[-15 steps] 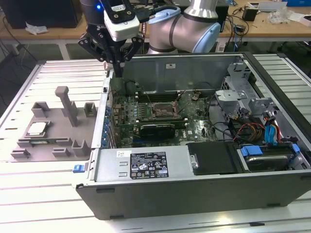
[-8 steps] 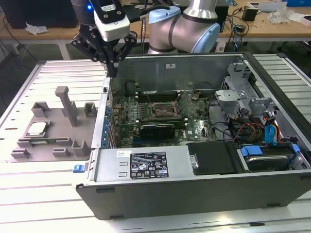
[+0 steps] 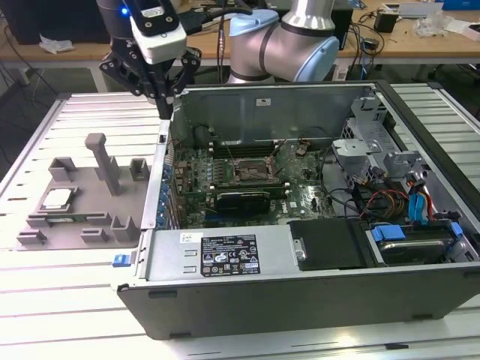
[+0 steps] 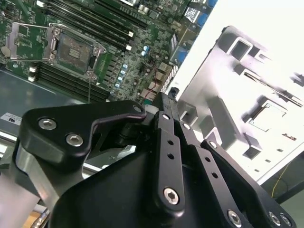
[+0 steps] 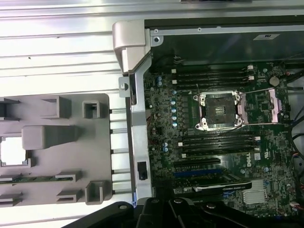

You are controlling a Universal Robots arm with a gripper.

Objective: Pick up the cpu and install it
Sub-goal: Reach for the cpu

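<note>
The cpu [image 3: 56, 199], in the fixture [image 3: 90, 206], looks light, stiff, slick and fragile, so it is best pinched by opposite rims. The gripper [image 3: 165, 109] hangs closed and empty near the fixture.

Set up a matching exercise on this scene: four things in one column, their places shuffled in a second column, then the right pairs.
1. small square silvery cpu
2. dark metal-framed square socket
3. black gripper
4. blue cables

A. on the green motherboard
B. inside the grey metal computer case, at the exterior view's right
C. in the grey plastic fixture
D. in the air over the case's wall

Pairs: 1-C, 2-A, 3-D, 4-B
</note>
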